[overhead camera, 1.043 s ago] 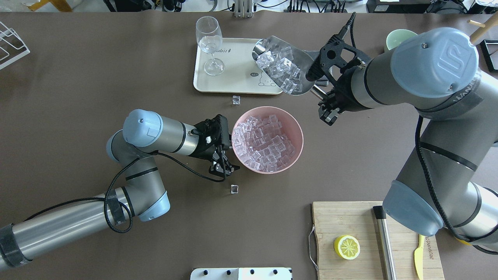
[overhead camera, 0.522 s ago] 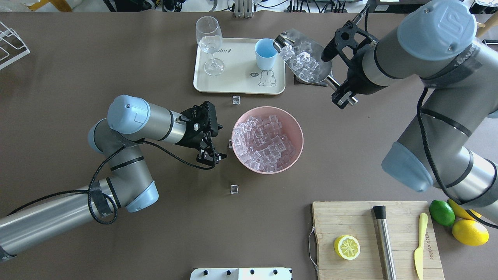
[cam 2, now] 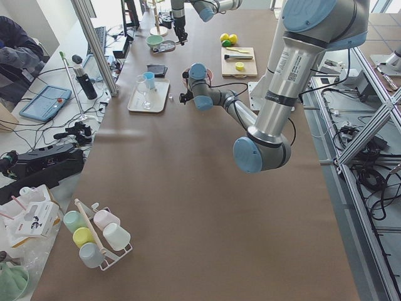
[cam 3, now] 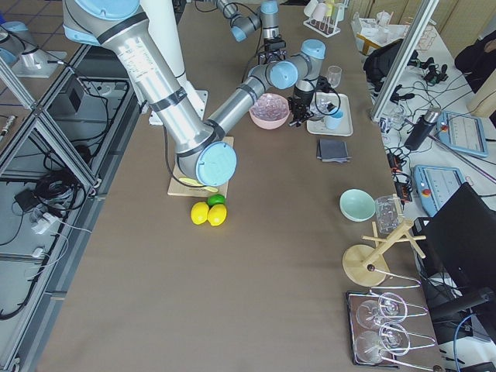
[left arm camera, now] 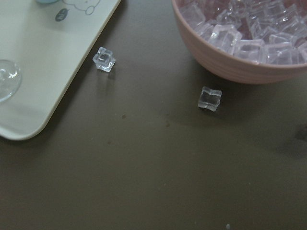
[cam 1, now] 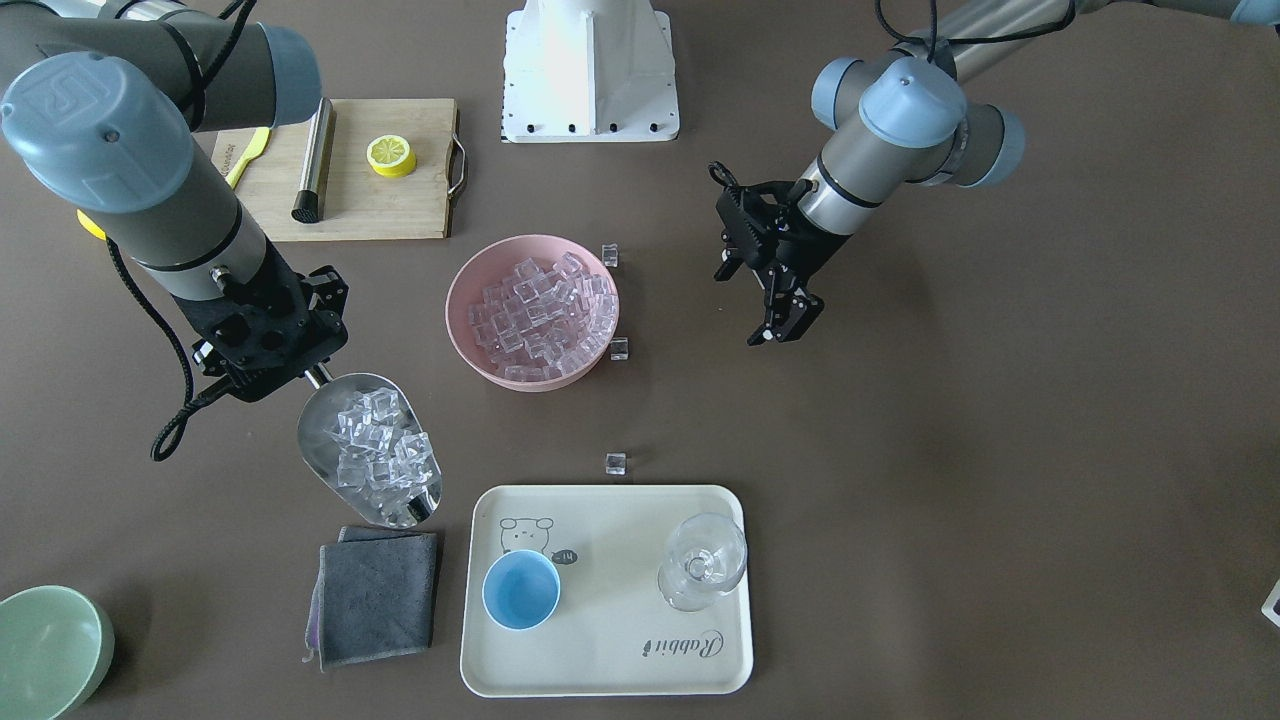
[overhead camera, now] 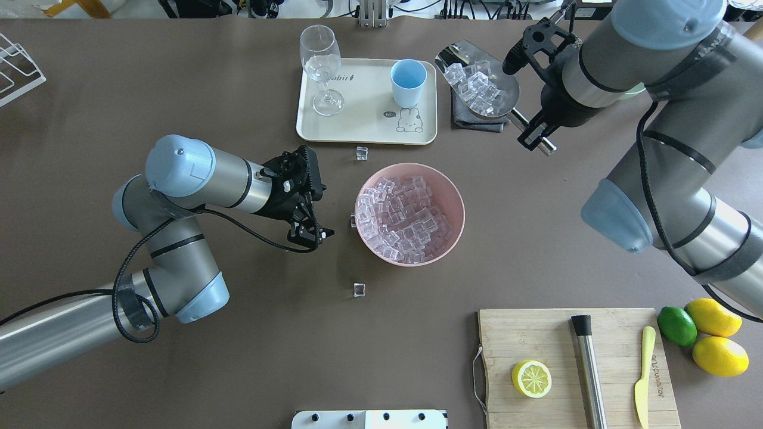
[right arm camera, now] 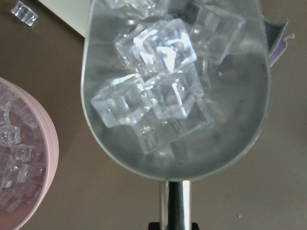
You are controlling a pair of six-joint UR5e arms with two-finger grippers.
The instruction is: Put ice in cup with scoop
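Observation:
The steel scoop (overhead camera: 477,80) is loaded with several clear ice cubes (overhead camera: 475,86). My right gripper (overhead camera: 534,132) is shut on its handle and holds it level above a grey cloth, just right of the tray. The scoop (cam 1: 370,450) also shows in the front view, and its trough (right arm camera: 177,143) fills the right wrist view. The light-blue cup (overhead camera: 408,82) stands upright and empty on the cream tray (overhead camera: 363,128), a little left of the scoop's tip. My left gripper (overhead camera: 310,235) is open and empty, left of the pink bowl (overhead camera: 459,202) full of ice.
A stemmed glass (overhead camera: 322,65) stands on the tray. Loose cubes (overhead camera: 362,153) lie by the tray, beside the bowl (left arm camera: 210,98) and in front of it (overhead camera: 358,289). A cutting board (overhead camera: 536,333) holds a lemon half, a steel cylinder and a knife. Whole citrus fruits (overhead camera: 709,333) and a green bowl (cam 1: 45,650) are nearby.
My right arm has carried the loaded scoop from over the tray to its right, over the cloth, uncovering the cup. My left gripper has drawn back to the left, away from the bowl.

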